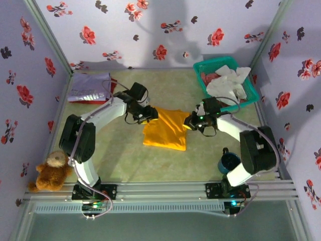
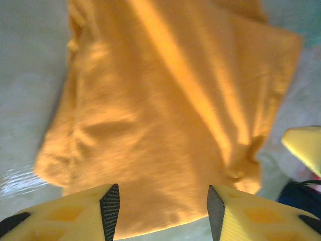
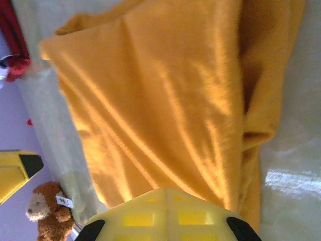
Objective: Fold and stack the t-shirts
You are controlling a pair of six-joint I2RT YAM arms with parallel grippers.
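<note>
The bright orange-yellow t-shirt [image 1: 165,129] lies partly folded on the middle of the table. My left gripper [image 1: 150,114] is at its back left edge. In the left wrist view that gripper [image 2: 163,208] is open, the shirt's [image 2: 170,110] near edge lying between its spread fingers [image 2: 110,211]. My right gripper [image 1: 190,122] sits at the shirt's right edge. In the right wrist view its jaws [image 3: 165,193] are pressed together at the cloth [image 3: 165,100], whose creases run towards them. A folded lavender t-shirt [image 1: 90,88] with white lettering lies at the back left on a red one [image 1: 113,85].
A teal basket [image 1: 200,68] at the back right holds white [image 1: 228,85] and reddish [image 1: 208,78] shirts. A blue mug [image 1: 228,161] stands near the right arm's base. The brown teddy bear [image 1: 50,173] sits at the front left edge. Flowered walls enclose the table.
</note>
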